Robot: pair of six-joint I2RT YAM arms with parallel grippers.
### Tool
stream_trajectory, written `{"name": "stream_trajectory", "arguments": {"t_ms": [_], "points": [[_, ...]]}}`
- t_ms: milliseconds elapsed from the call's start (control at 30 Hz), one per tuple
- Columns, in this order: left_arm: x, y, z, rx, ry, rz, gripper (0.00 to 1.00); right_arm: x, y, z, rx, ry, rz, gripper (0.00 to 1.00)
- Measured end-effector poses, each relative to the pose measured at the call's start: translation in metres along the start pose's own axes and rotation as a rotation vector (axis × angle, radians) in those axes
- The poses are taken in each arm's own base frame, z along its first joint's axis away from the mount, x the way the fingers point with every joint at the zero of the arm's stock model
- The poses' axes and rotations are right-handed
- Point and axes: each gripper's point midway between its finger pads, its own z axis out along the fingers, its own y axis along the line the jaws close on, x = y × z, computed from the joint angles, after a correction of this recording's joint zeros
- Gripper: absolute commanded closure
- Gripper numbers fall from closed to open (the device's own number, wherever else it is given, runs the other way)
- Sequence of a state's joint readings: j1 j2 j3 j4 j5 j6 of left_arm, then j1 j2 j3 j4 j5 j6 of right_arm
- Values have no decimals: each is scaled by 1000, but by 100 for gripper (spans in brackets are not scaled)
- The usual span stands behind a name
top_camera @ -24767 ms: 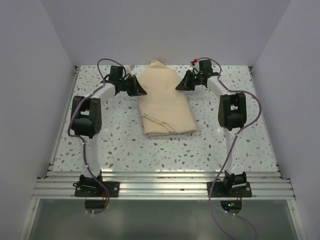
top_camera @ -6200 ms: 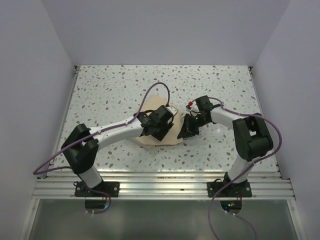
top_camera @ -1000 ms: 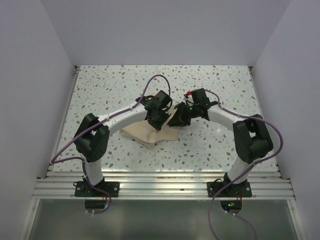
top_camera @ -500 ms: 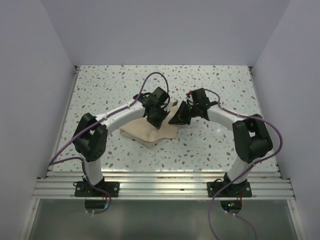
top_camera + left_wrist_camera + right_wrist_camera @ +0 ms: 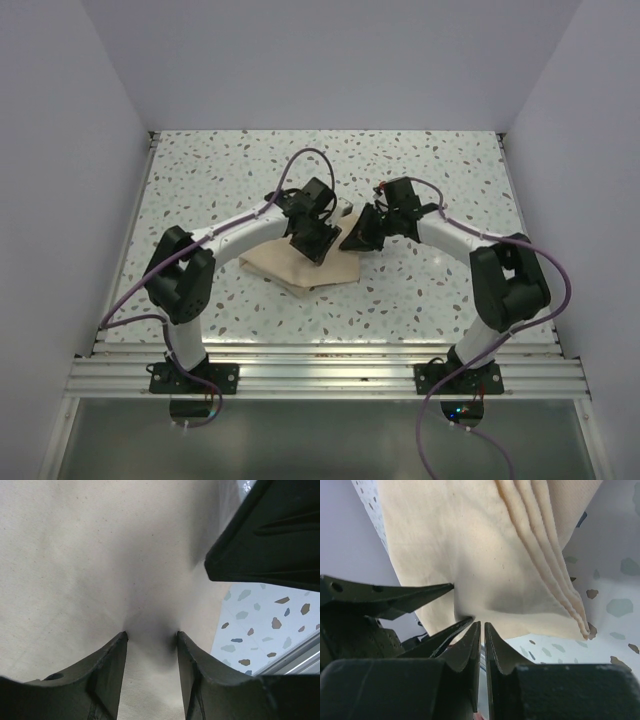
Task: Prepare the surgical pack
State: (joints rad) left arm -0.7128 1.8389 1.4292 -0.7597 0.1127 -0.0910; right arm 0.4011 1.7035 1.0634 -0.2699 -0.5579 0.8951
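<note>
The tan cloth (image 5: 283, 268) lies folded as a flat bundle in the middle of the table. It fills the left wrist view (image 5: 75, 555) and shows stacked fold edges in the right wrist view (image 5: 470, 545). My left gripper (image 5: 318, 242) is partly open over the cloth (image 5: 151, 636). My right gripper (image 5: 357, 238) is at the cloth's right edge, tip to tip with the left, with its jaws shut on a thin bit of the cloth. The steel tray, instruments, brown strips and gauze pads are out of view.
The speckled table (image 5: 430, 170) is walled on the left, back and right. A metal rail (image 5: 320, 365) runs along the near edge by the arm bases. The right gripper's black body (image 5: 270, 535) crowds the left wrist view.
In the last second both grippers have stayed together over the cloth's right end with only slight shifts. Since six seconds ago they have moved farther back and the cloth has spread to the left.
</note>
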Motion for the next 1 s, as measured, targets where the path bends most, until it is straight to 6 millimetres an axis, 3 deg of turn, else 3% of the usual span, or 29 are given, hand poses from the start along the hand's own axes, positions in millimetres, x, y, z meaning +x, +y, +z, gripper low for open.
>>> {"name": "stream_trajectory", "arguments": {"t_ms": [300, 600, 700, 1000], "points": [[9, -2, 11, -58, 4, 27, 52, 7, 0, -9, -2, 1, -33, 88], [8, -9, 16, -23, -10, 10, 85, 7, 0, -10, -5, 5, -34, 88], [6, -8, 14, -2, -13, -1, 100, 7, 0, -10, -6, 5, -34, 88], [1, -5, 5, 4, 11, -10, 100, 4, 4, -8, -23, -3, -31, 88]]}}
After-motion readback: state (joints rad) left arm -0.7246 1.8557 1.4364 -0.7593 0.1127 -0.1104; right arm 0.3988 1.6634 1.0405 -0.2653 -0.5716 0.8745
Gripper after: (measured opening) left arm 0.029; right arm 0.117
